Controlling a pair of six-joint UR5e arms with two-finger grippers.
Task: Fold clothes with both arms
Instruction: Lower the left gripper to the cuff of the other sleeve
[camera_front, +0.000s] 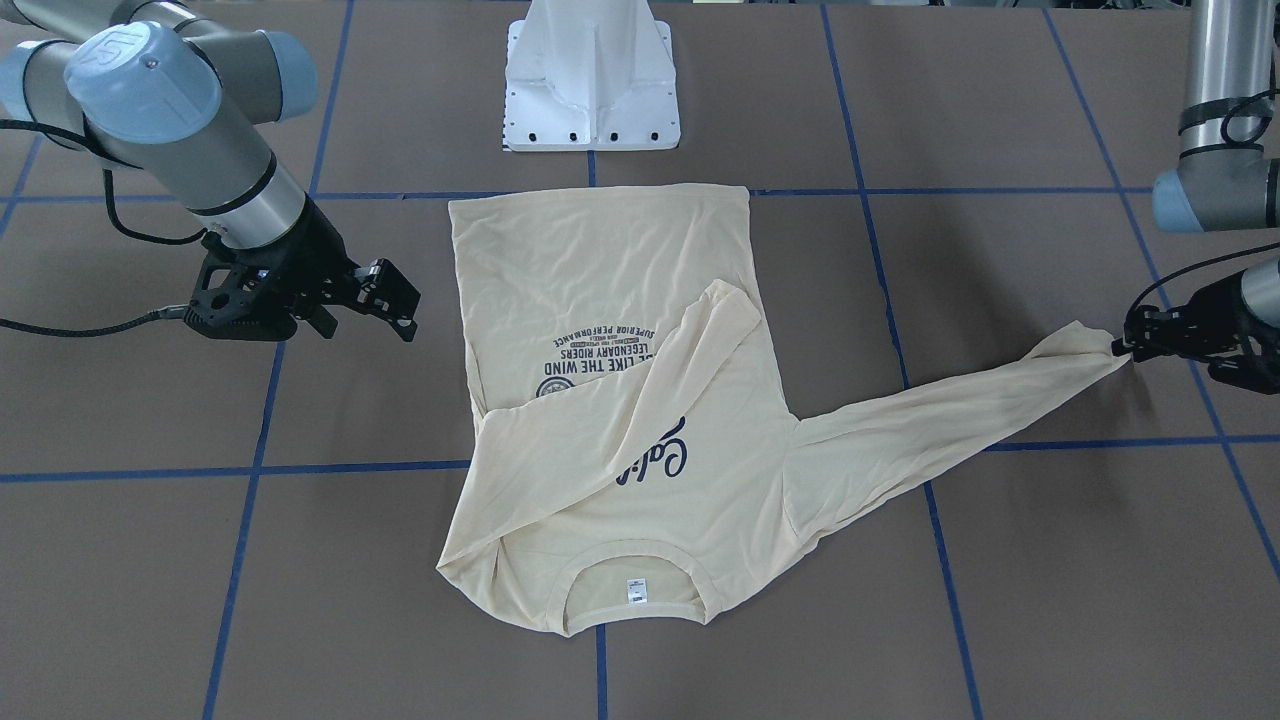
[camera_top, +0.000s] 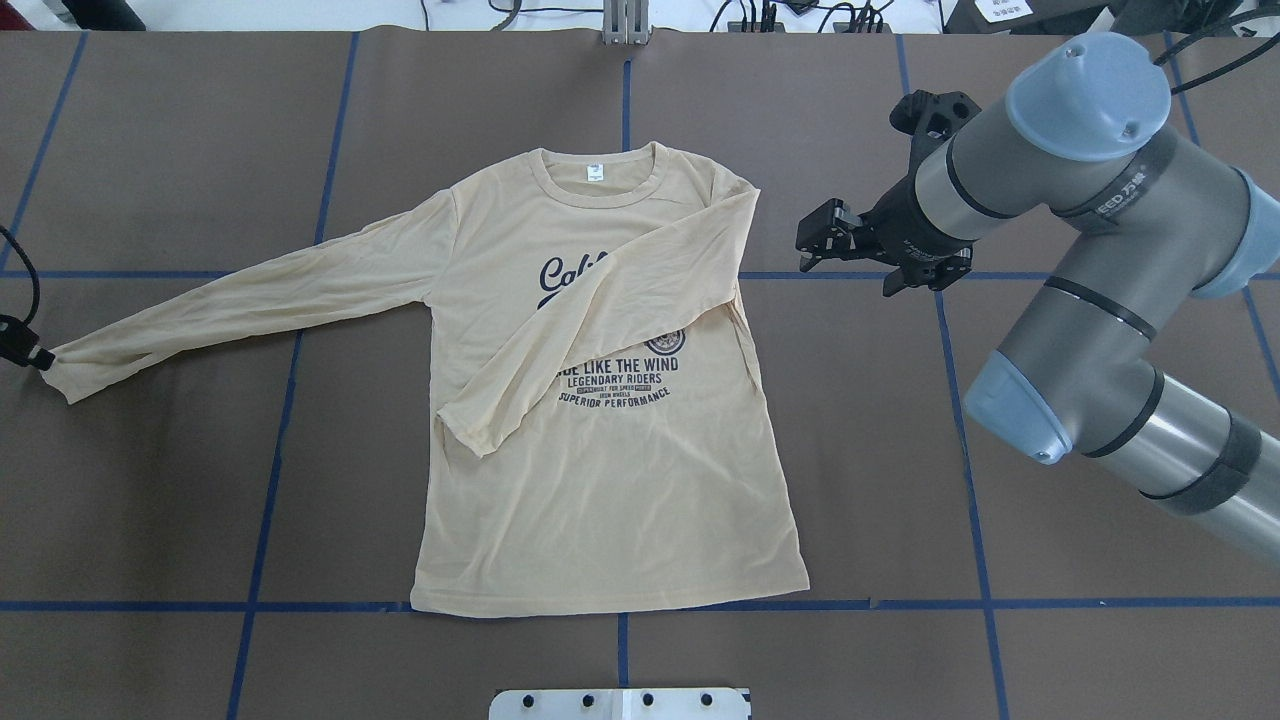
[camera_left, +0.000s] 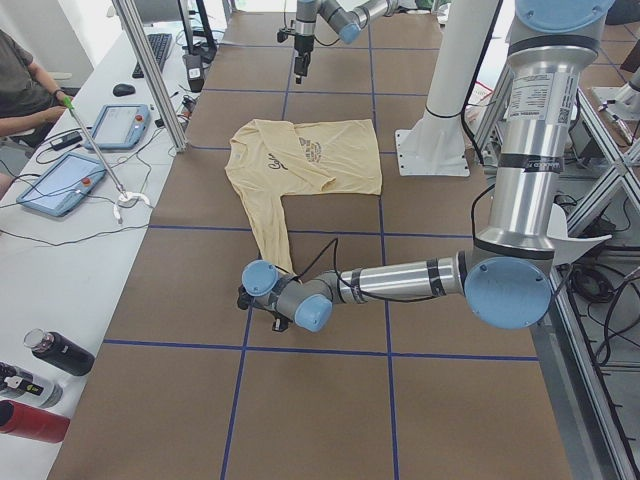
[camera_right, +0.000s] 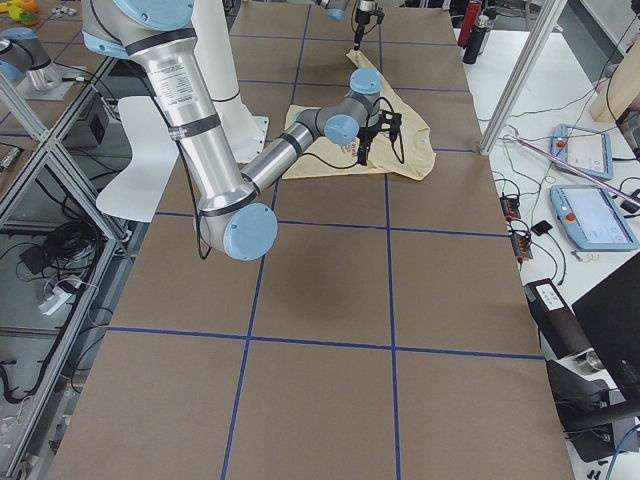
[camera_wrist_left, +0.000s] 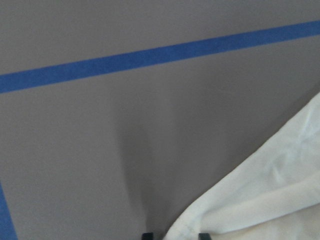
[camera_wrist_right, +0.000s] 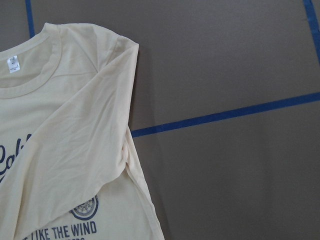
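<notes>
The pale cream-yellow T-shirt (camera_top: 600, 480) lies flat, print up, collar (camera_top: 598, 185) at the table's far side. Its sleeve on my right side (camera_top: 600, 320) is folded diagonally across the chest and covers part of the navy print. The other sleeve (camera_top: 240, 305) stretches out to my left. My left gripper (camera_front: 1125, 348) is closing on that sleeve's cuff just above the table; the cuff shows between the fingertips in the left wrist view (camera_wrist_left: 175, 232). My right gripper (camera_top: 815, 240) is open and empty, hovering just right of the shirt's shoulder.
The white pedestal base (camera_front: 592, 80) stands at the near edge behind the shirt's hem. Blue tape lines (camera_top: 960, 400) grid the brown table. In the exterior left view a side bench holds tablets (camera_left: 65, 180) and bottles (camera_left: 40, 385), with an operator there.
</notes>
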